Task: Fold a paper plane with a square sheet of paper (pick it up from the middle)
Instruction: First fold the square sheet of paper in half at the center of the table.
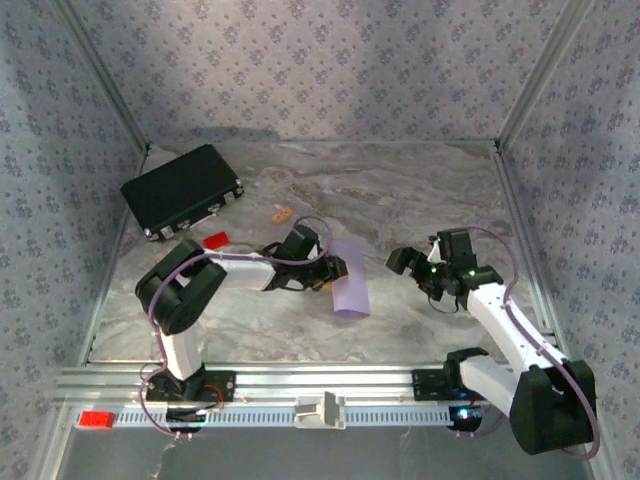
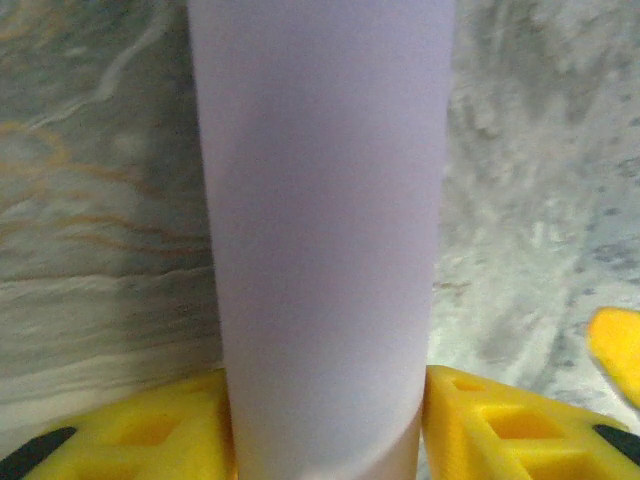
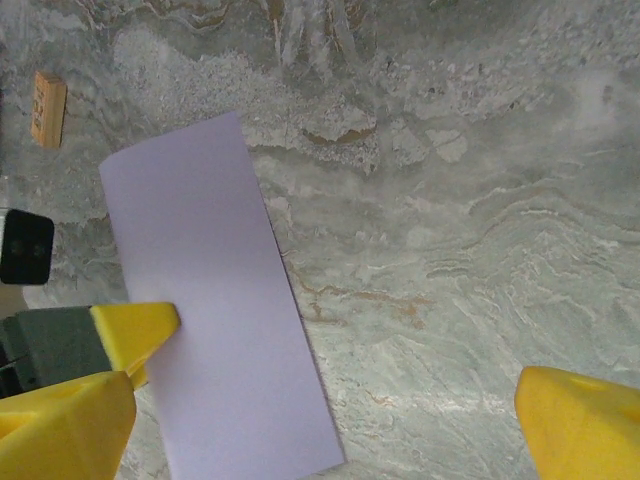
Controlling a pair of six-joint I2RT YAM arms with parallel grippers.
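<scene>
The square sheet of paper point(image 1: 350, 290) is pale lilac and folded over into a long narrow rectangle, not a paper plane. It lies at the middle of the marble table. My left gripper point(image 1: 335, 270) reaches it from the left. In the left wrist view the paper point(image 2: 320, 200) fills the gap between the yellow fingers point(image 2: 150, 435), touching both, but the left gripper point(image 2: 325, 430) is half open. In the right wrist view one left finger point(image 3: 140, 325) sits on the paper's point(image 3: 220, 320) left edge. My right gripper point(image 1: 415, 265) hovers to the right of the paper, open point(image 3: 320, 430), holding nothing.
A black case point(image 1: 182, 190) lies at the back left. A small red block point(image 1: 216, 240) sits in front of it and a small tan block point(image 1: 282, 214) lies behind the left gripper. The tan block point(image 3: 48, 108) also shows in the right wrist view. Patterned walls enclose the table.
</scene>
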